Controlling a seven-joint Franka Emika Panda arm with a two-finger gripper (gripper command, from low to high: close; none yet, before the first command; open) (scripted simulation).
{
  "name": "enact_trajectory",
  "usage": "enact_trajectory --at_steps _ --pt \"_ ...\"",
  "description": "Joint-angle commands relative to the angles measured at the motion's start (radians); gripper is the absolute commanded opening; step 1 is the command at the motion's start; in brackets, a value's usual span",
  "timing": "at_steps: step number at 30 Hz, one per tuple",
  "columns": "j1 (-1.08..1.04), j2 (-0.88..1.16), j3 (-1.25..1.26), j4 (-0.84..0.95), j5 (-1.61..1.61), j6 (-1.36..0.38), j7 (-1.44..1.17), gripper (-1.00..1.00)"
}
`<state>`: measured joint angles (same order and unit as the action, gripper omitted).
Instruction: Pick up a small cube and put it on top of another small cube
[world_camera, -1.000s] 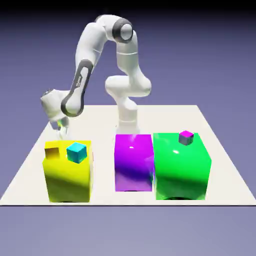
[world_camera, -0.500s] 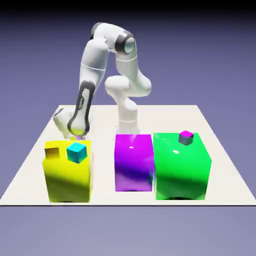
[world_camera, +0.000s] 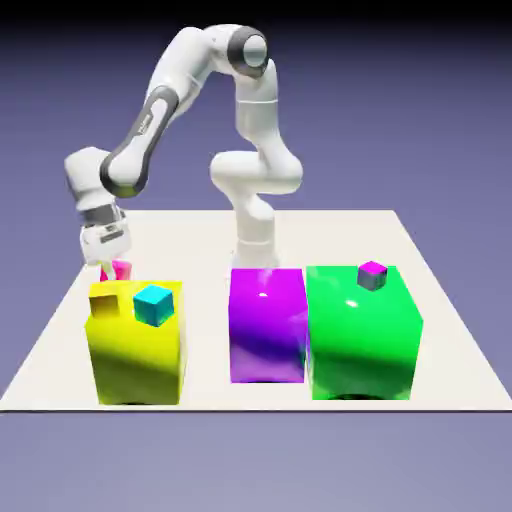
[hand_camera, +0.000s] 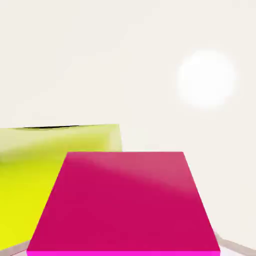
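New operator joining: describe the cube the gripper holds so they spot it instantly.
Find the yellow block at the exterior view's left. Just behind its back edge, the gripper is shut on the small pink cube. Unlike the cyan and yellow cubes on that block, it hangs clamped.

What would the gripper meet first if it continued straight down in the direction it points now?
The gripper already holds the small pink cube. Below it, probably the white table beside the yellow block; depth is unclear.
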<state>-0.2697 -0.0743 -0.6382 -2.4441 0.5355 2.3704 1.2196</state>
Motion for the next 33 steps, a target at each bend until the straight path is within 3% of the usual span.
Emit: enact_trajectory --at_steps 1,29,33 --pt "-0.024 -0.008 0.028 0.025 -0.008 -0.003 0.045 -1.0" --pt "-0.355 0.075 0.649 0.333 -0.086 -0.131 1.263 -1.0" --pt "-0.355 0.054 0.613 0.308 -0.016 -0.11 1.306 -1.0"
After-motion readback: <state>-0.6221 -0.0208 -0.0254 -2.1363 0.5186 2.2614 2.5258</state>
